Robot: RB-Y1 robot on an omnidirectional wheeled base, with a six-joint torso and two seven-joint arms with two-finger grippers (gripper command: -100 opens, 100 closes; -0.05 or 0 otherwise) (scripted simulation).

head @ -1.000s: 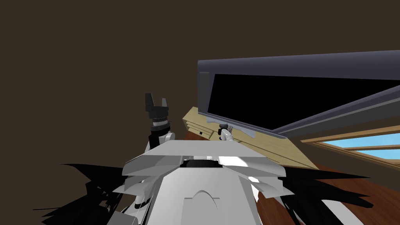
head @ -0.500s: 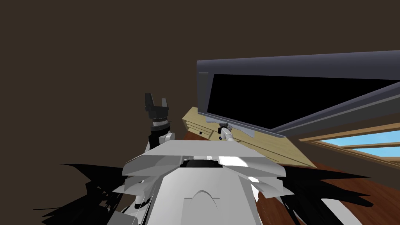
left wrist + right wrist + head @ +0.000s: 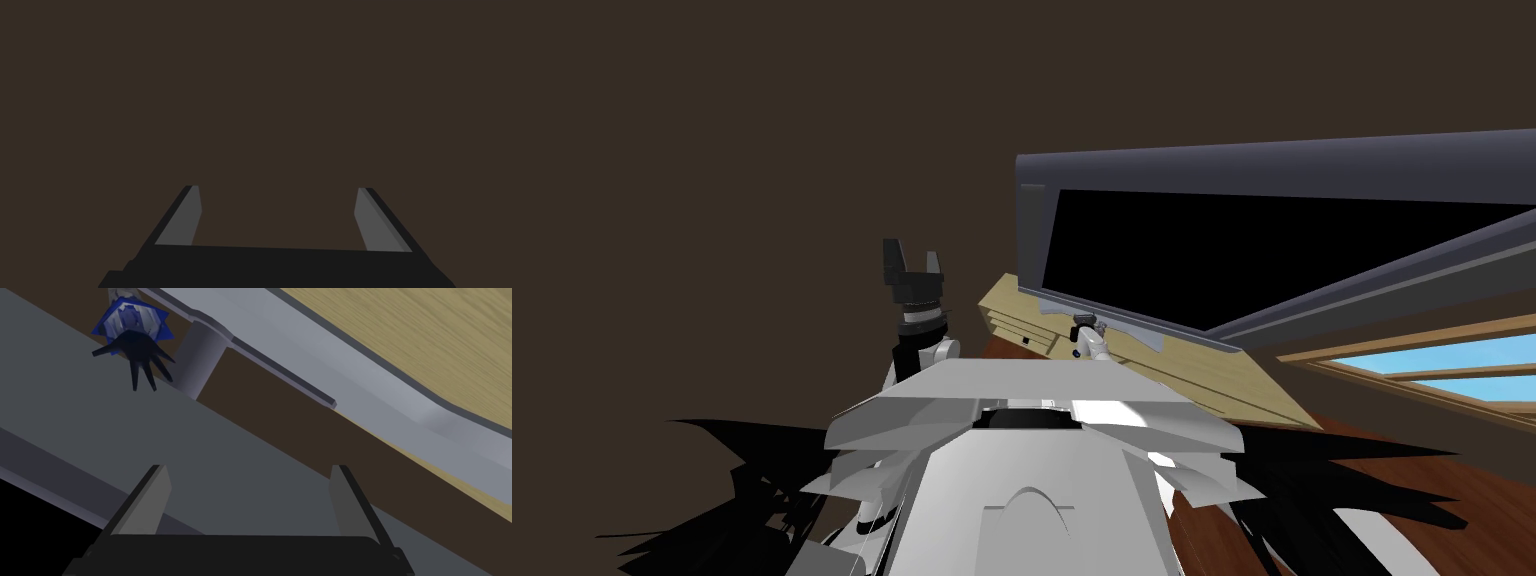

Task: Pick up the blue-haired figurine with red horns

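Head view: the left gripper is raised left of centre against a dark brown wall. Right of centre, the right gripper sits at the lower edge of a television on a pale wood cabinet.

Left wrist view: the fingers are spread wide with nothing between them.

Right wrist view: the fingers are likewise wide apart and empty. The blue figurine shows beyond them, well apart, just beside the television's grey post.

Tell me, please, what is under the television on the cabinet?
Under the television, a grey neck rises from a flat grey base on the light wood cabinet. A blue, dark-spiked figurine is beside the neck. Its foot is cut off, so what it rests on is unseen.
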